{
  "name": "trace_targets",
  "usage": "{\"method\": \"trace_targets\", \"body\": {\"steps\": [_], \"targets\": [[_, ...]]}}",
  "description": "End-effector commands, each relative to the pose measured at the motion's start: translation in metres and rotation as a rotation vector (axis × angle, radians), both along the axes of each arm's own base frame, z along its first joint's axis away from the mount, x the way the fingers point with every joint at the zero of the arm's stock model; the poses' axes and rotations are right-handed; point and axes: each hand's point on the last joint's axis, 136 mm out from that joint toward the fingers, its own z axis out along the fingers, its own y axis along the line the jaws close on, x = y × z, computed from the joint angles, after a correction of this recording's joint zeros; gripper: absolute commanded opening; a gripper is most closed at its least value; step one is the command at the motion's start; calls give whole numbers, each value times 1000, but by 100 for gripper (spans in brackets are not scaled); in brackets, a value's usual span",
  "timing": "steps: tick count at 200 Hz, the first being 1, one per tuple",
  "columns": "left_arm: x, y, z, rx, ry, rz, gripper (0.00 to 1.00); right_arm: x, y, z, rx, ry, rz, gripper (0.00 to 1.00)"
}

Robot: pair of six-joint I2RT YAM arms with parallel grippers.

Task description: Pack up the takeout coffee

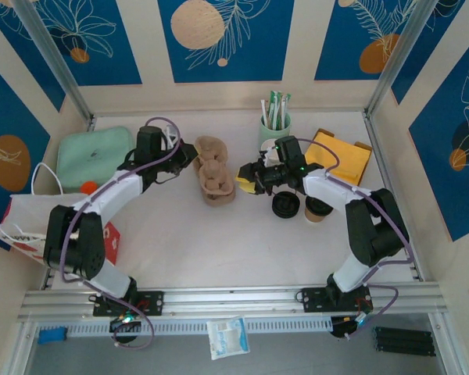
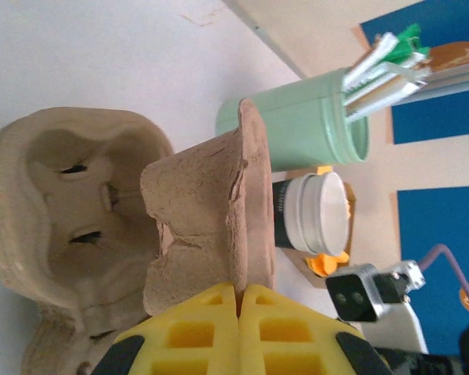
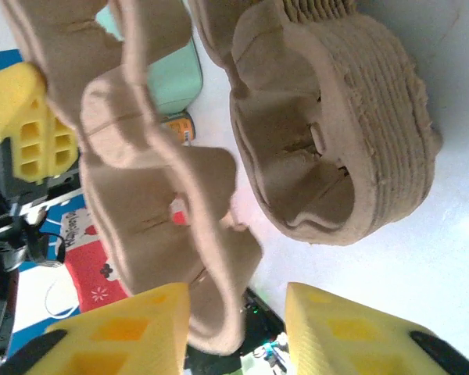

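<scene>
I found the left pincer [image 2: 238, 295] clenched on a flap of the cardboard carrier [image 2: 207, 207], the right pincer [image 3: 236, 303] parted at its rim. The coffee cup [image 2: 311, 212] stood on the tabletop [image 2: 102, 55] beside the green cup [image 2: 301, 125].

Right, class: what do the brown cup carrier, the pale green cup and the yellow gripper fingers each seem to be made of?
Cup carrier: moulded paper pulp, matt; the surface is rough and fibrous, with soft ragged edges.
Pale green cup: probably plastic; it is smooth, evenly coloured and has a slight sheen.
Yellow fingers: likely hard plastic, perhaps printed; they look rigid, with gridded pockets and a matt surface.
</scene>
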Motion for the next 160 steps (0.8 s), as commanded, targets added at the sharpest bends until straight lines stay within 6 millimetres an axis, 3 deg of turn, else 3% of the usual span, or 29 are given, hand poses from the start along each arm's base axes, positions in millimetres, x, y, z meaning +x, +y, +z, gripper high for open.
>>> {"method": "trace_targets", "body": {"steps": [1,41,76,117,160], "targets": [[-5,-2,37,-51,-73,-25,0,-1,-9,25,-7,-54,-7,44],[-16,0,57,-87,-109,-21,0,-7,-18,45,-105,-121,-11,46],[-29,1,70,-118,-133,-7,0,-20,-16,74,-269,-247,31,60],[-50,-2,82,-119,-164,4,0,-34,1,102,-421,-367,102,65],[-69,-7,89,-84,-201,13,0,-41,25,110,-497,-416,171,63]]}}
